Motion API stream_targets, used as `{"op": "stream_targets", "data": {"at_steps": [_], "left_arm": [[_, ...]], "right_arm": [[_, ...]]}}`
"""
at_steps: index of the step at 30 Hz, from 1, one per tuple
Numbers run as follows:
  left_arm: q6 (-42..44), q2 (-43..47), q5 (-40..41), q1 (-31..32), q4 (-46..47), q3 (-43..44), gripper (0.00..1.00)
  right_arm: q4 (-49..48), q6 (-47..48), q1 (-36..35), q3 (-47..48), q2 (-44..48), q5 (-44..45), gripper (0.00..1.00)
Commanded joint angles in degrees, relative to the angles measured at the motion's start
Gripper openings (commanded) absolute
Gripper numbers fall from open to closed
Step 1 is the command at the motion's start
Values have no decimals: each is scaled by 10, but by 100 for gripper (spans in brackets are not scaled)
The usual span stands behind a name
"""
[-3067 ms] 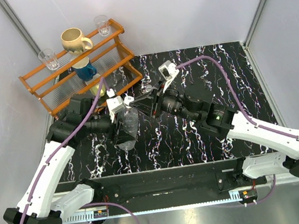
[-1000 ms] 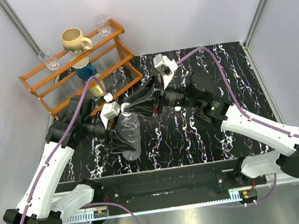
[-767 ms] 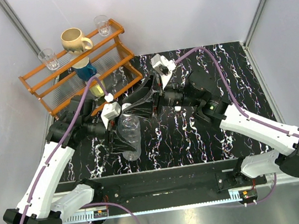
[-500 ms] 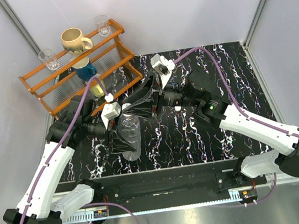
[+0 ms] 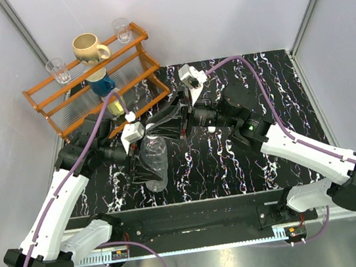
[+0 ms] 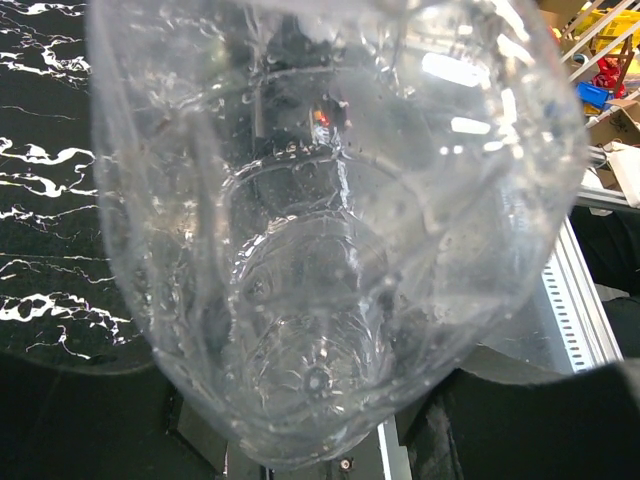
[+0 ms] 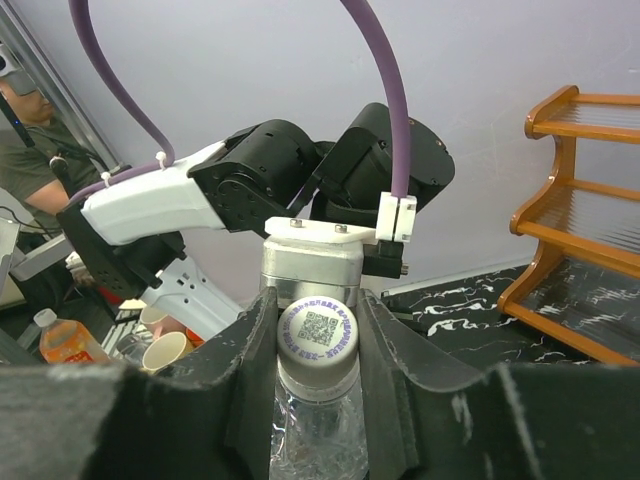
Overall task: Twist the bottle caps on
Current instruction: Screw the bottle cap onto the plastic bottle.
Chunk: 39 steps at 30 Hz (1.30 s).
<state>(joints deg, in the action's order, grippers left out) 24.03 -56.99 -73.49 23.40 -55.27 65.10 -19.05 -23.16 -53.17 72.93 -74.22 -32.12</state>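
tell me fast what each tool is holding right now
Left tool: closed on the bottle, gripping its body.
Right tool: closed on the bottle cap at the bottle's neck.

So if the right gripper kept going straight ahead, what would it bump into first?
The white cap on the bottle, sitting between its fingers; beyond that, probably the left arm's wrist.
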Motion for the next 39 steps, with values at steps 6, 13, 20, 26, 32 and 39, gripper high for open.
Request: {"op": "stream_targets", "data": {"at_steps": [6,13,20,26,32,39], "left_arm": [[-7,4,8,-2,25,19,0],[-20,2,9,-5,35,20,0],[-36,3,22,-7,50,22,0],[-70,7,91,-13,80,34,0],[-87,3,156,-17,91,58,0],[-99,3,207,-20,111,54,0]], "right_arm": [[49,28,-1,12,-8,7,34],[90,56,-1,-8,-1,45,21],[117,70,-1,-32,12,90,1],[94,43,-2,-102,49,149,0],[40,-25,-1,-161,70,195,0],[10,-112,-1,-169,39,210,0]]}}
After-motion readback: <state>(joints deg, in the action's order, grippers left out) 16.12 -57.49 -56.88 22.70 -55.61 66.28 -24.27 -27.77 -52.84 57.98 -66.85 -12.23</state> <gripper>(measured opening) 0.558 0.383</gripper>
